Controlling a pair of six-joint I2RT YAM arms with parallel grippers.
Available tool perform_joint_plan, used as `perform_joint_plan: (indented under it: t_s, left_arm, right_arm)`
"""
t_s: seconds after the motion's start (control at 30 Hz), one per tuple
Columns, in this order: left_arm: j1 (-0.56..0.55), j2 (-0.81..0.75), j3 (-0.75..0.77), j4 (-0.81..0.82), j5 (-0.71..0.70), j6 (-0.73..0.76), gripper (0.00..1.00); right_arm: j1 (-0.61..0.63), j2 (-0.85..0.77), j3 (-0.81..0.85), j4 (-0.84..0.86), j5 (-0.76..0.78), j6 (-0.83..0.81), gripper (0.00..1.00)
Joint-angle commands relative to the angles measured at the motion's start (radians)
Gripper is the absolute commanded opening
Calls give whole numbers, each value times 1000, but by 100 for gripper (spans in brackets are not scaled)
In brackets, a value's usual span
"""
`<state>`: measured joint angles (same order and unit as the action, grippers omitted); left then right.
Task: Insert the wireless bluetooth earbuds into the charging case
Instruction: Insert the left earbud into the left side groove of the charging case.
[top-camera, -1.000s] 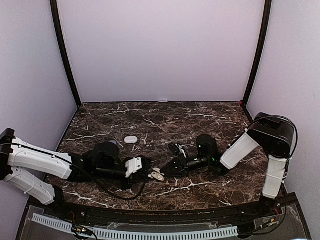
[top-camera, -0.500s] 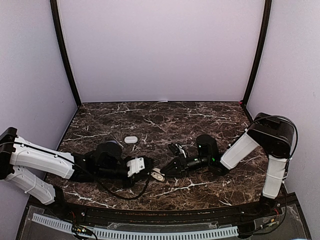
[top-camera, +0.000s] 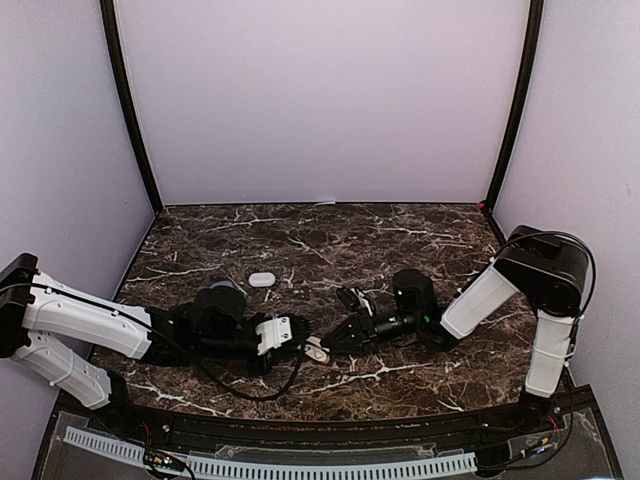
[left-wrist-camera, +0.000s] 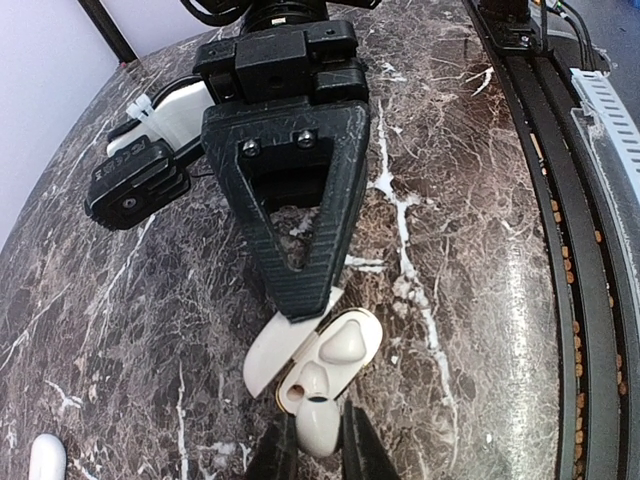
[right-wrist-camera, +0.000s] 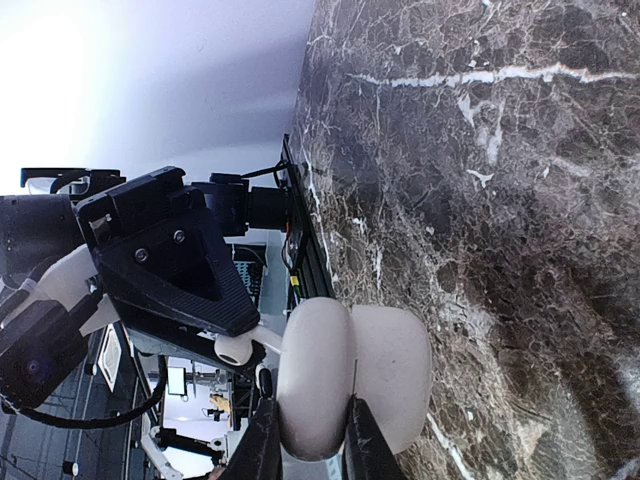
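- Charging case (left-wrist-camera: 300, 378) open, held above table (left-wrist-camera: 450, 250), near centre, between both hands; one earbud (left-wrist-camera: 346, 344) seated inside.
- Left hand (left-wrist-camera: 315, 442) narrow, pinching second earbud (left-wrist-camera: 318, 425) just above the empty socket.
- Right hand (right-wrist-camera: 307, 440) clamped on lid (right-wrist-camera: 315, 370).

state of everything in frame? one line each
charging case: open, gripped by right gripper.
earbud: seated in charging case.
second earbud: pinched at the empty socket, not seated.
left gripper: fingers shut on second earbud.
right gripper: fingers shut on charging case.
white rounded item: loose on table, untouched.
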<state>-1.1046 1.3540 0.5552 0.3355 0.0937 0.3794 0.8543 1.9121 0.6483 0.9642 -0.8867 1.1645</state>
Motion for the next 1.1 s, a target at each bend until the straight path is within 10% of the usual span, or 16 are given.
perform_joint_plan:
  t_s: [0.0, 1.07]
  left_arm:
    - [-5, -24, 7, 0, -1, 1, 13]
    - [-4, 3, -7, 51, 4, 86, 13]
  right_arm:
    - [-7, 6, 9, 21, -15, -13, 12]
    - [-7, -22, 31, -35, -20, -30, 12]
